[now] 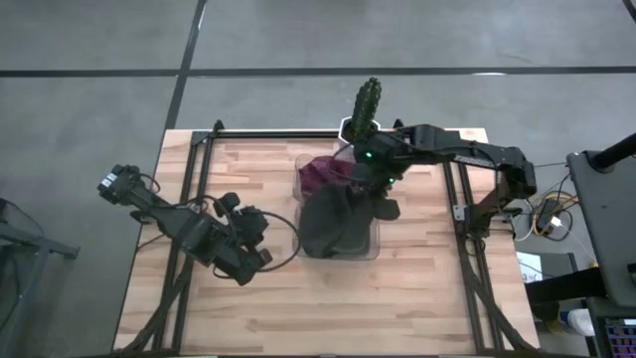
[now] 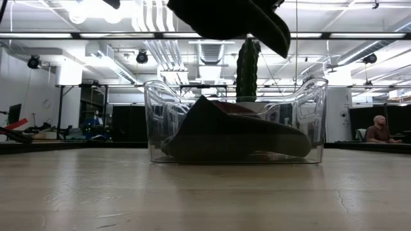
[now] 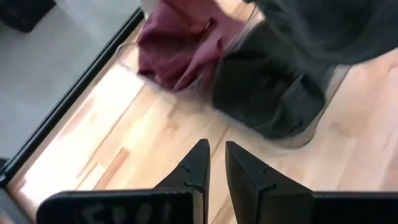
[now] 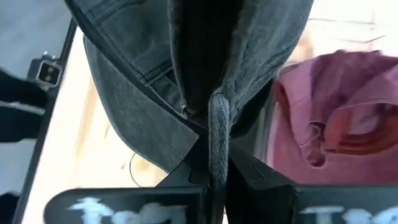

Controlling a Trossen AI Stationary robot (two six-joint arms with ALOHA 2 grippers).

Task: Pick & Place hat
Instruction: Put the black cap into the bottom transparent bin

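A dark grey hat (image 1: pixel 333 217) is in my right gripper (image 1: pixel 381 195), shut on it above a clear plastic bin (image 1: pixel 370 251). In the low view this hat (image 2: pixel 237 18) hangs clear over the bin (image 2: pixel 314 122). Another dark hat (image 2: pixel 237 138) lies on the bin's floor, and a maroon hat (image 1: pixel 321 171) lies at the bin's far end. My left gripper (image 1: pixel 260 241) waits to the left of the bin, high over the table, with its fingers shut (image 3: pixel 214 163). My right gripper pinches a narrow stitched edge of the grey hat (image 4: pixel 217 134) between its two fingers (image 4: pixel 249 171). It reaches in from the table's right side, over the bin. The hat spreads out beyond the fingertips and is lifted clear of the bin and the table.
A green cactus in a white pot (image 1: pixel 364 107) stands at the table's far edge, just behind the bin. Black frame rails (image 1: pixel 189 214) run along the table's left and right sides. Bare wood (image 1: pixel 328 308) shows near the front edge.
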